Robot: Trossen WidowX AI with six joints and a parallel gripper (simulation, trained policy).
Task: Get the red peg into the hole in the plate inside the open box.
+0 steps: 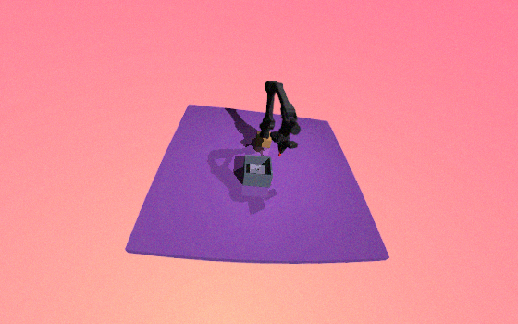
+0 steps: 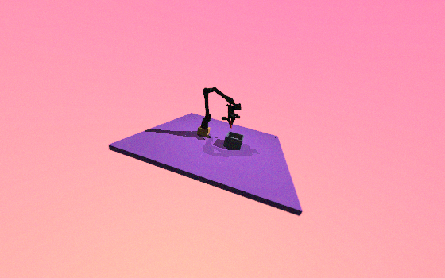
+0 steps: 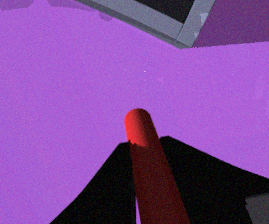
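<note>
The red peg [image 1: 279,155] [image 2: 231,126] [image 3: 138,125] is held up off the table, its free end sticking out past the fingertips. My gripper [image 1: 281,151] [image 2: 231,123] [image 3: 144,148] is shut on the peg. In the top view it is behind and to the right of the open box; in the exterior view it shows just above the box's back rim. The grey box [image 1: 258,180] [image 2: 234,144] [image 3: 155,25] stands on the table, with one corner at the top of the wrist view. The pale plate [image 1: 252,168] lies at its bottom, with a small dark spot near its middle. The peg's upper part shows between the fingers in the wrist view.
The arm's tan base block [image 1: 266,141] [image 2: 203,132] stands behind the box. The purple table [image 1: 318,218] [image 2: 230,171] has its edges in view in the top and exterior views. Shadows of the arm and box fall on it. The box walls rise around the plate.
</note>
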